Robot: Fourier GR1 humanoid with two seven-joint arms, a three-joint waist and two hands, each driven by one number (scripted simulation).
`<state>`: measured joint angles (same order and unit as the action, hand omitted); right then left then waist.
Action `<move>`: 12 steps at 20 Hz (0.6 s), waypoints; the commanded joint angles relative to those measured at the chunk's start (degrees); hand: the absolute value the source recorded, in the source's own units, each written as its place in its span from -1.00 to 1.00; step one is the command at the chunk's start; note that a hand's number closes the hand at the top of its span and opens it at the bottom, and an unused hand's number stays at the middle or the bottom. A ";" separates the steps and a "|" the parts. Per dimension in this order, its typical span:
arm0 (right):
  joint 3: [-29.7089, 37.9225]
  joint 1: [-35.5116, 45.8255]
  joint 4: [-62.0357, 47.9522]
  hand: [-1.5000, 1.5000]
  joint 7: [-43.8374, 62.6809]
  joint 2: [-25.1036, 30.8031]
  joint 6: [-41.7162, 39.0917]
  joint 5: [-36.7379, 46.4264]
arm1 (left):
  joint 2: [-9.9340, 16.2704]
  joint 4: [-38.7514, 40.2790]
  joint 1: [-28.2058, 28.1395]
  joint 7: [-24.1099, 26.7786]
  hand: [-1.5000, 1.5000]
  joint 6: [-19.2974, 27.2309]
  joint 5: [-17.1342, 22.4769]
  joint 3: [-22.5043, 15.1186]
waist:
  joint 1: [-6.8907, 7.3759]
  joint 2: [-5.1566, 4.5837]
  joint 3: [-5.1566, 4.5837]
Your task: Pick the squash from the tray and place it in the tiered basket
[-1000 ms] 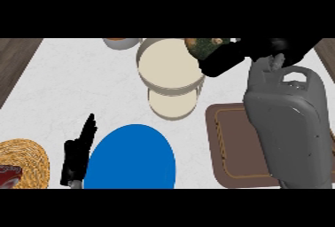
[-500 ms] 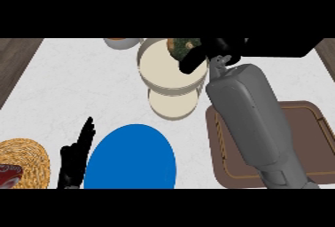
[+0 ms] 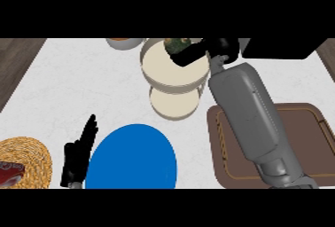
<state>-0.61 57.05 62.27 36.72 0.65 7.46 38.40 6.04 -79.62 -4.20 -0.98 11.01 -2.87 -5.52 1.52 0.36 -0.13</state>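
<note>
Because the cream two-tiered round basket [image 3: 174, 73] stands at the far side of the white marble tabletop [image 3: 78, 84], the right hand [image 3: 200, 51] reaches across from the brown wooden tray [image 3: 307, 119], fingers curled round the mottled green squash [image 3: 177, 44] above the upper tier. Open, the left hand [image 3: 77, 155] rests beside the blue oval plate [image 3: 132, 157].

White marbled counter [image 3: 78, 84], dark wood edges [image 3: 16, 57]
</note>
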 commanded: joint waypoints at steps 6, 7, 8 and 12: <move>1.98 -2.44 -2.06 -1.00 -9.95 -0.62 13.52 -17.53 | 0.04 0.63 0.94 -0.15 0.00 0.19 -0.41 0.64 | -0.10 -0.57 0.16; 4.80 -0.93 1.32 -1.00 -8.36 -0.62 11.00 -15.70 | -0.34 -0.96 0.01 -1.41 0.00 1.12 -0.98 0.21 | -0.93 -0.33 0.16; 2.25 -1.62 -0.86 -1.00 -11.81 -0.63 17.42 -16.20 | -0.72 0.77 1.22 -1.00 0.00 1.26 -1.45 0.04 | -0.49 -0.51 0.14; 6.50 -1.86 4.66 -1.00 -7.16 0.30 23.08 -10.09 | -0.12 0.27 -1.10 0.96 0.00 0.07 -0.23 0.85 | -1.37 -0.21 0.12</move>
<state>3.96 55.84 64.54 28.53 0.88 24.14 26.42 5.64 -78.57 -4.28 -0.09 11.51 -3.29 -4.73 0.53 0.16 -0.03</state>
